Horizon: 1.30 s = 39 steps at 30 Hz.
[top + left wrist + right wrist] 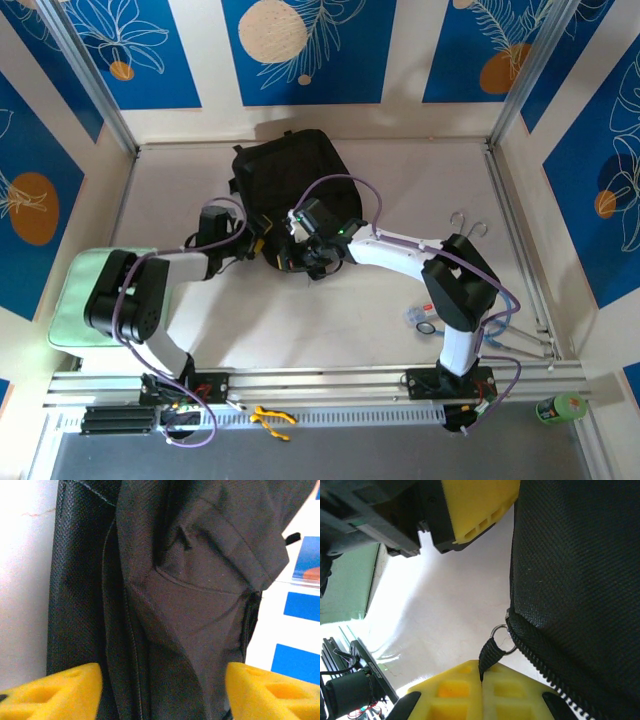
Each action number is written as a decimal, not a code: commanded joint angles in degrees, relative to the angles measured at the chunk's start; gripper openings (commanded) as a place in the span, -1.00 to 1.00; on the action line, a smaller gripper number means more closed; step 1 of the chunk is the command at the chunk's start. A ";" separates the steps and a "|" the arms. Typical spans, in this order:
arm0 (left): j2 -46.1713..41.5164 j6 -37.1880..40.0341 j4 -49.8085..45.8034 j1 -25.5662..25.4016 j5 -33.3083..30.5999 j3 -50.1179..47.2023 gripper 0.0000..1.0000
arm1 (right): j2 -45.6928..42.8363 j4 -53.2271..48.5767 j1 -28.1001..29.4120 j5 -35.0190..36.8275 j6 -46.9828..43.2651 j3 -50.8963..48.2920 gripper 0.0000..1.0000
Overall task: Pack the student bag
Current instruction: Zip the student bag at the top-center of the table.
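Seen from above, the fingertips of both end effectors are hard to make out against the black cloth at the near edge of the student bag (290, 165). The bag lies at the far middle of the counter (400, 200). The left wrist view cuts the bag off at the top and bottom, leaving folds and a seam.

The left end effector (162, 692) has its yellow fingers apart with bag cloth between them; whether they touch it I cannot tell. The right end effector (481, 680) is clamped on the zip pull (487, 655), a black loop on a metal ring.

The left arm bends its elbow above the green pad (75, 300) and reaches right. The right arm folds at the elbow and reaches left.
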 commanded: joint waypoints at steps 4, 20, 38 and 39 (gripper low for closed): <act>3.92 5.17 -8.56 -0.40 0.60 7.33 -0.37 | -4.54 -3.02 0.20 2.12 0.89 -2.27 -1.00; 7.18 12.92 -14.75 1.34 0.77 10.16 -1.00 | -15.20 -4.57 -12.57 10.06 9.58 -17.71 -1.00; 15.78 27.17 -31.19 1.84 -1.46 33.80 -0.61 | -10.13 3.02 -3.28 3.40 3.99 -10.13 -1.00; 14.43 27.73 -31.95 2.27 -2.42 33.19 -0.54 | -8.59 3.94 -2.66 2.41 4.18 -8.68 -1.00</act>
